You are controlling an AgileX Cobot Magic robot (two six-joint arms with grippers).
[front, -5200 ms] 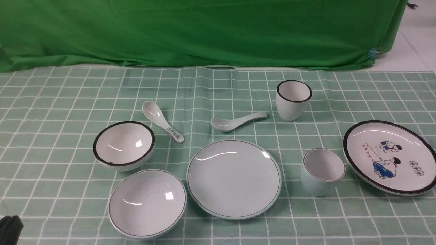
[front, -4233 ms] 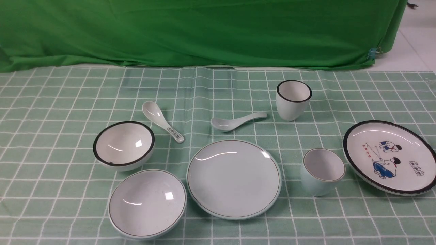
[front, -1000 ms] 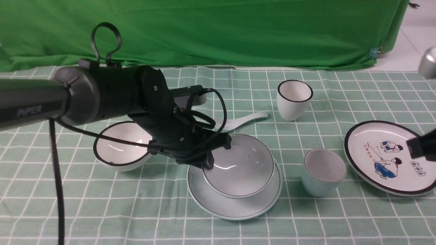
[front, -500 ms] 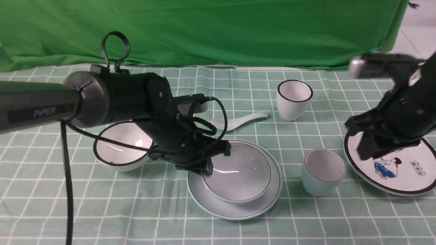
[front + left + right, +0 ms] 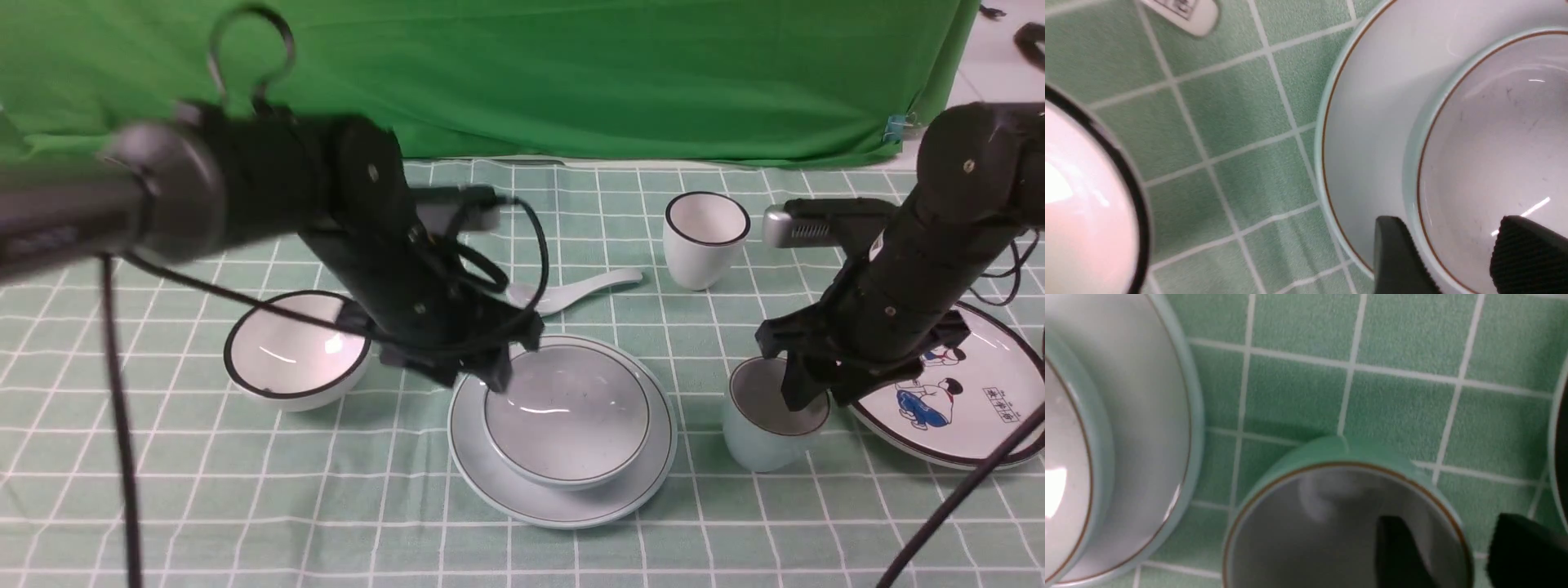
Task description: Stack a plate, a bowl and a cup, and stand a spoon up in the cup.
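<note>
The pale blue-green bowl point(image 5: 571, 425) sits upright in the matching plate point(image 5: 563, 500) at the table's front centre. My left gripper point(image 5: 490, 380) is open at the bowl's left rim; in the left wrist view point(image 5: 1449, 222) one finger is outside the bowl point(image 5: 1494, 143) and one inside, both apart from the wall. The pale blue-green cup point(image 5: 755, 445) stands right of the plate. My right gripper point(image 5: 804, 392) is open astride its right rim point(image 5: 1447, 520), one finger inside the cup point(image 5: 1331, 522). The plain spoon point(image 5: 571, 294) lies behind the plate.
A white black-rimmed bowl point(image 5: 294, 351) stands left of the plate. A white black-rimmed cup point(image 5: 706, 241) stands right of the spoon. The cartoon plate point(image 5: 963, 400) lies at the right under my right arm. The marked spoon's handle end point(image 5: 1188, 10) shows near the plate.
The bowl has gone from the front left of the table onto the plate. My left gripper now stands open at its rim. My right arm has swung in and come down over the cup.
</note>
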